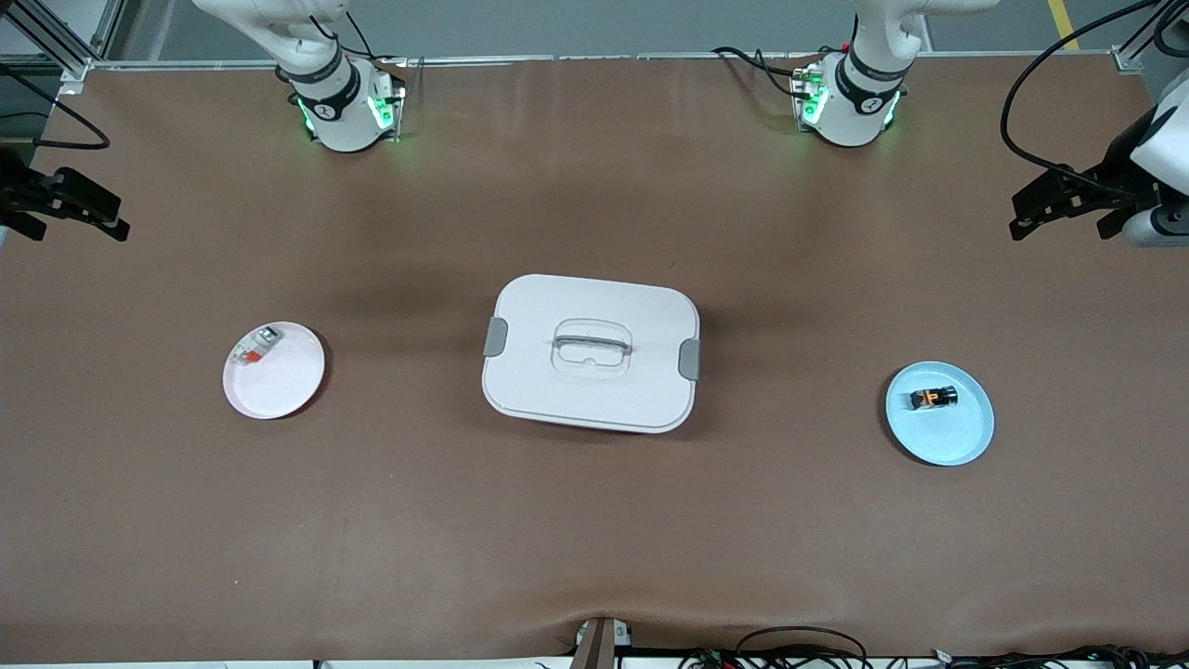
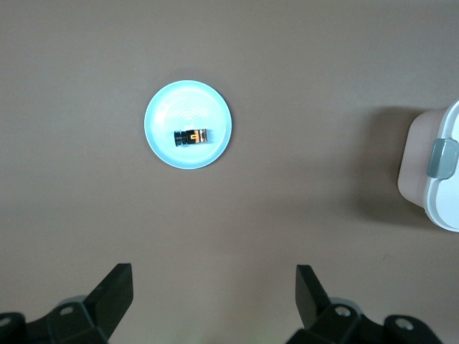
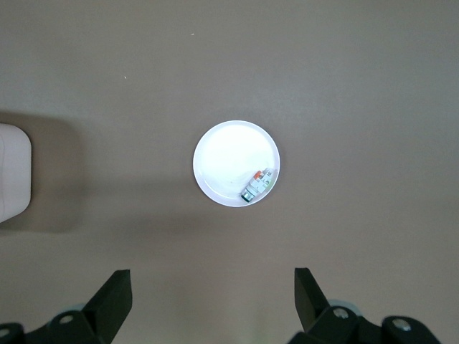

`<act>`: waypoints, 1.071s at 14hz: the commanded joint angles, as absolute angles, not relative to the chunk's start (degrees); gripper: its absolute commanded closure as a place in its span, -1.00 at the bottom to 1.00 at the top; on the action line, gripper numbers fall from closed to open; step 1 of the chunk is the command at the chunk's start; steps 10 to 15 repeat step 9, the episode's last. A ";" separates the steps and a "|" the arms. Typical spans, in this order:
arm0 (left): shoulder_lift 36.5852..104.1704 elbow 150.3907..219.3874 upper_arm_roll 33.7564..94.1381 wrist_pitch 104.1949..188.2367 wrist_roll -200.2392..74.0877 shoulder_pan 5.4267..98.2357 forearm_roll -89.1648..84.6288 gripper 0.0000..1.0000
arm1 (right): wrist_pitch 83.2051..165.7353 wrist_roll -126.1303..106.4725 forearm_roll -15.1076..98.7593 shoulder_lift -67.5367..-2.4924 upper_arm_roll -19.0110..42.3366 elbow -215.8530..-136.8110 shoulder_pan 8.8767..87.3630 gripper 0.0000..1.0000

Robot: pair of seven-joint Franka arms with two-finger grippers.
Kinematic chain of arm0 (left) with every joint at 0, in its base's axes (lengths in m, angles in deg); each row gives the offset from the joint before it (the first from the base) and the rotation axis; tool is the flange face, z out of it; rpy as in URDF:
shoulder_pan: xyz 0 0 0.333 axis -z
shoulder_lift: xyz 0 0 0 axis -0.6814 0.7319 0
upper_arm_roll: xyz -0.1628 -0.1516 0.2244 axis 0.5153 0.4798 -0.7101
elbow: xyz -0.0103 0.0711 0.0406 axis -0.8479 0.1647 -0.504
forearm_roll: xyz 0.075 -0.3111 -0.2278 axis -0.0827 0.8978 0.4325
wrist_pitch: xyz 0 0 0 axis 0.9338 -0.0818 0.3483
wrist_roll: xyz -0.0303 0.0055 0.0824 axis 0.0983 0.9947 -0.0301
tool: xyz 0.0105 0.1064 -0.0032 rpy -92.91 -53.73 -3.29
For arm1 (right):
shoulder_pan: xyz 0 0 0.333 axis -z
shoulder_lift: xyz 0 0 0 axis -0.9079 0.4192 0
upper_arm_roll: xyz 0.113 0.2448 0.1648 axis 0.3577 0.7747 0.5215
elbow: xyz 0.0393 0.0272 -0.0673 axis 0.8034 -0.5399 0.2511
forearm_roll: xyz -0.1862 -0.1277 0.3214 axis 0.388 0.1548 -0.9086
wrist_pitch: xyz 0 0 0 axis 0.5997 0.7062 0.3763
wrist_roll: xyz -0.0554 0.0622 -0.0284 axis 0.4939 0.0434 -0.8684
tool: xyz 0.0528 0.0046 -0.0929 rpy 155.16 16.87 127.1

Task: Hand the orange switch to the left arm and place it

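**Orange switch sat untouched on the white plate**

The orange switch lay on the white plate toward the right arm's end, well apart from the box mid-table. The left gripper hung high over the table, jaws spread wide; the right gripper likewise (empty). A good pickup probably meant descending straight, jaws straddling the switch's narrow sides.

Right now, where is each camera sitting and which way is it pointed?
Front view: high across the table, facing both arm bases; the box lies mid-table, the left gripper and right gripper open at the table's ends.
Left wrist view: looks down past its own fingers at the blue plate.
Right wrist view: looks down at the white plate.
Both wrist views share the box.
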State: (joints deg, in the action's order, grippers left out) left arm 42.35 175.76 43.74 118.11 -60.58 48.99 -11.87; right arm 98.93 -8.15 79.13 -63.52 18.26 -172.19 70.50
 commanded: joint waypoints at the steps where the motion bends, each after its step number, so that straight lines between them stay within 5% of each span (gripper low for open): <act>1: 42.73 174.91 44.13 118.35 -61.90 49.11 -11.79 -1.00 | 98.24 -8.75 78.85 -63.93 18.52 -171.79 70.76 -1.00; 15: 42.82 174.74 44.83 118.00 -61.64 48.58 -11.96 -1.00 | 98.15 -8.75 78.93 -63.93 18.52 -171.79 70.23 -1.00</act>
